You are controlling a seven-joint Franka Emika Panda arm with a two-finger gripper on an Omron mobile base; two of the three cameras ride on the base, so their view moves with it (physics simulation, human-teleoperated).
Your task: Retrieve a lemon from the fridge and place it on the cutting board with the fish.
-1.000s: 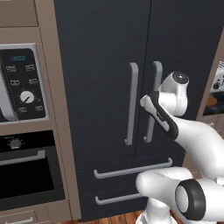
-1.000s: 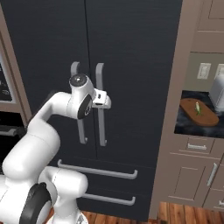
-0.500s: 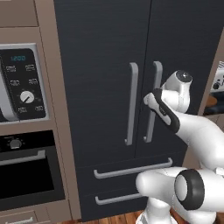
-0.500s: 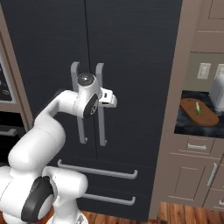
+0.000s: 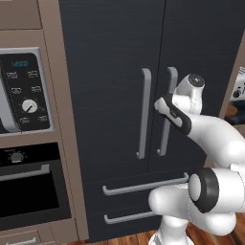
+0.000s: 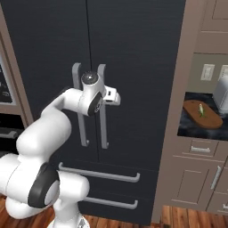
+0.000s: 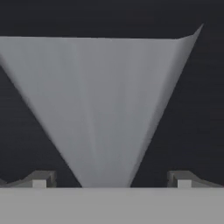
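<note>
The fridge [image 5: 110,72] stands shut, a tall dark two-door unit [image 6: 133,53] with two grey bar handles side by side. My gripper [image 5: 161,103] is at the right door's handle [image 5: 168,81], about a third of the way down it. In the hand view the grey handle [image 7: 100,109] runs between the two fingertips [image 7: 41,178], and the gripper [image 7: 111,179] is open around it without touching. The cutting board [image 6: 211,120] lies on the dark counter to the right, with the fish [image 6: 201,110] on it. The lemon is out of view.
A brown-framed column with a microwave panel [image 5: 24,91] and an oven [image 5: 28,191] stands left of the fridge. Two fridge drawers with horizontal handles [image 5: 143,184] sit below the doors. A white appliance [image 6: 221,93] stands on the counter behind the board, above brown cabinets [image 6: 200,178].
The hand has edged forward and slightly right, closing in on the right door's handle. The jaws have stayed open and the fridge doors have stayed shut.
</note>
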